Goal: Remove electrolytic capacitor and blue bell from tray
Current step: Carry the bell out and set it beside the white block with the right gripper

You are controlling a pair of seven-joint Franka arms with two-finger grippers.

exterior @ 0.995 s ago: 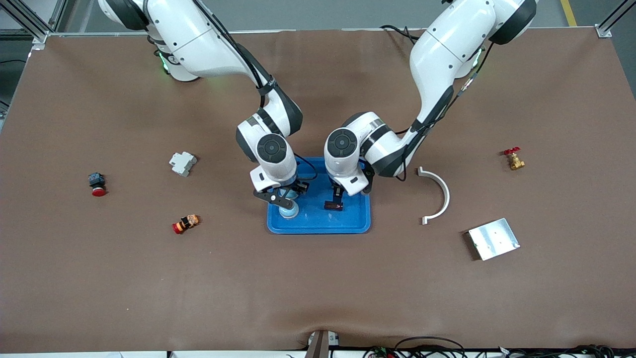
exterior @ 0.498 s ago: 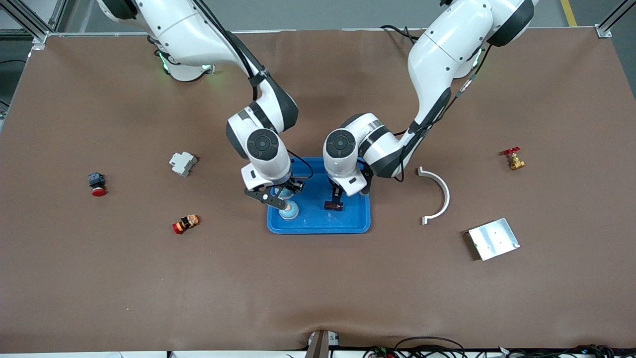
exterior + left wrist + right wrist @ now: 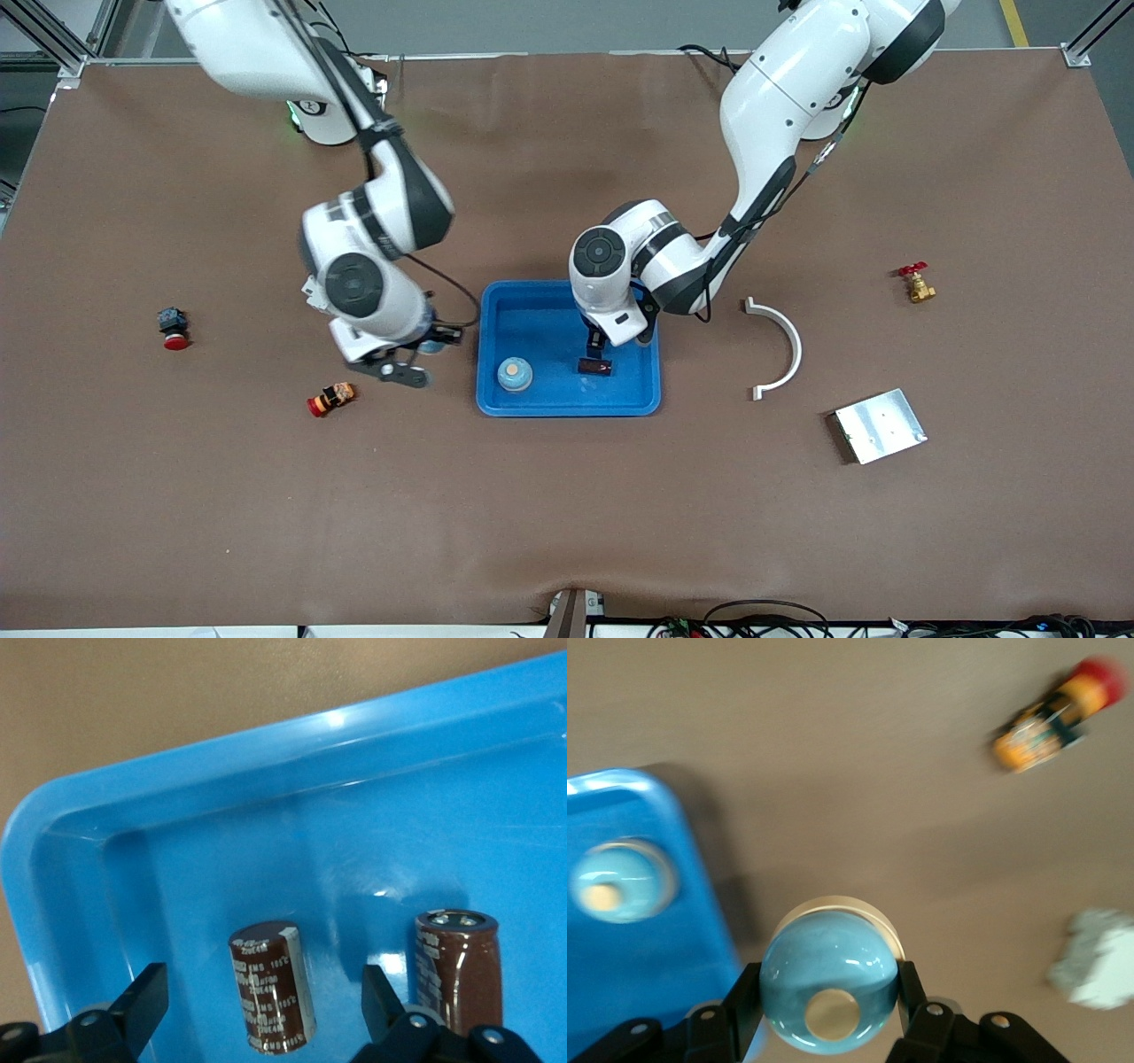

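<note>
The blue tray [image 3: 638, 403] holds a blue bell [image 3: 515, 373] with a tan button, also seen as the bell [image 3: 618, 888] in the right wrist view. My right gripper [image 3: 425, 353] hangs over the bare table beside the tray, at the right arm's end. The gripper [image 3: 829, 994] is shut on a second blue bell [image 3: 824, 961]. A brown capacitor [image 3: 594, 366] lies in the tray. My left gripper [image 3: 264, 992] stands open just above it, a finger on each side of the capacitor [image 3: 270, 988] with gaps. Another brown capacitor [image 3: 456, 970] stands beside it.
A red-capped orange part [image 3: 330, 399] lies near my right gripper, and a red push button [image 3: 174, 328] lies further toward that end. Toward the left arm's end are a white curved piece [image 3: 784, 322], a metal plate [image 3: 880, 425] and a brass valve [image 3: 915, 283].
My right arm has swung off the tray toward its own end of the table, carrying a bell; the other bell stays in the tray. My left gripper has hardly moved.
</note>
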